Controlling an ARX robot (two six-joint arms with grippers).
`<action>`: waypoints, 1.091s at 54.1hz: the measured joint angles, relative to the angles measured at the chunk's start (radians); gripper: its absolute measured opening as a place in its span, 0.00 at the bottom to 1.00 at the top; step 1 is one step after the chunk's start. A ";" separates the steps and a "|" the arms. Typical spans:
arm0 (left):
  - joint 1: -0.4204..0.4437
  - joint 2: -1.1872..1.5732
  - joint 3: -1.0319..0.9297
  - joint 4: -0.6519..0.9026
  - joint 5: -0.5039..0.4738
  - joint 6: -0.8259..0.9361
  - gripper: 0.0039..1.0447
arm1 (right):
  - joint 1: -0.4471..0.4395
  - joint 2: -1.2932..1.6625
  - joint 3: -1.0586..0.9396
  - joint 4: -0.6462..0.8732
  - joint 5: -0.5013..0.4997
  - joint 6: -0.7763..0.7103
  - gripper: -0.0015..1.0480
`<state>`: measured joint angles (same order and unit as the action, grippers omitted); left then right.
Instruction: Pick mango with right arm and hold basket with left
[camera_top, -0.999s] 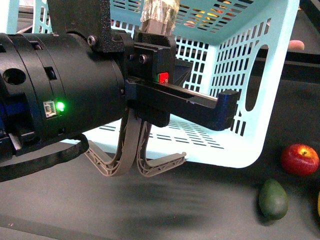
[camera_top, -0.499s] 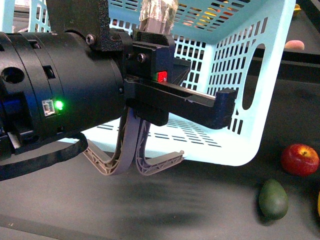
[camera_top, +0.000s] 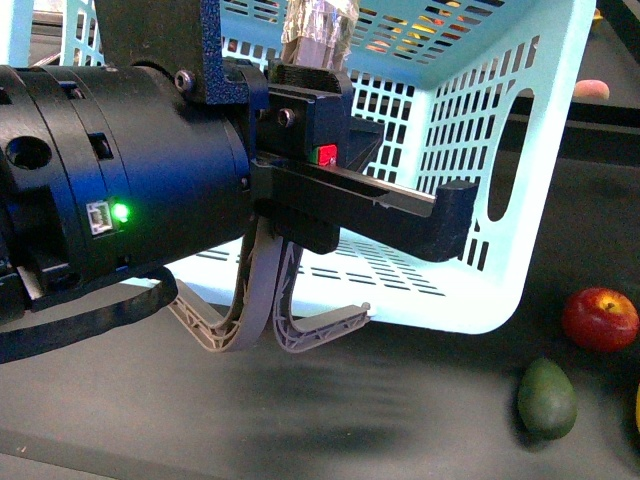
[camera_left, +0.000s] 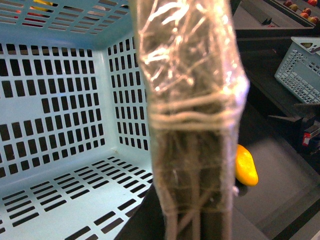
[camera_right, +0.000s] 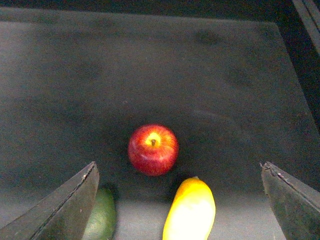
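The robot's left arm (camera_top: 120, 190) is filling the near side of the front view, with its left gripper (camera_top: 312, 110) pointing into the pale blue basket (camera_top: 500, 200). The basket is standing to the left of the red apple (camera_top: 600, 318) and appears to be tipped with its open side toward the robot. One tape-wrapped finger (camera_left: 190, 125) is blocking the left wrist view, so whether the jaws are clamping the basket's wall cannot be told. A dark green fruit (camera_top: 547, 398) is lying left of the apple and nearer the robot. The mango (camera_right: 190, 212) is lying on the dark table (camera_right: 150, 65) just beside the apple, to its right and nearer the robot, and only a yellow sliver of it is showing at the front view's edge. Mango and apple are not touching. The right gripper (camera_right: 178, 167) is hanging above the apple and mango with its fingers spread wide, holding nothing. The mango is looking smooth and probably slippery, moderately heavy, and firm yet easily bruised. It is likely calling for a gentle squeeze across its short axis at the fullest part of the oval, not at the tapering ends. With the apple crowding one end, the fingers are probably finding clearer room along the mango's long sides.
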<state>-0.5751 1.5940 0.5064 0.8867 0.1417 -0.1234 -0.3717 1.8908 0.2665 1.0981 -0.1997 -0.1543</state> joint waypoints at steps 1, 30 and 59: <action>0.000 0.000 0.000 0.000 0.000 0.000 0.07 | -0.003 0.015 0.003 0.006 -0.001 -0.002 0.92; 0.000 0.000 0.000 0.000 0.000 0.000 0.07 | -0.079 0.485 0.136 0.177 0.041 -0.065 0.92; 0.000 0.000 0.000 0.000 0.000 0.000 0.07 | -0.073 0.739 0.301 0.199 0.128 -0.052 0.92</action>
<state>-0.5751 1.5940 0.5064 0.8867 0.1417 -0.1234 -0.4450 2.6293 0.5678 1.2972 -0.0719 -0.2066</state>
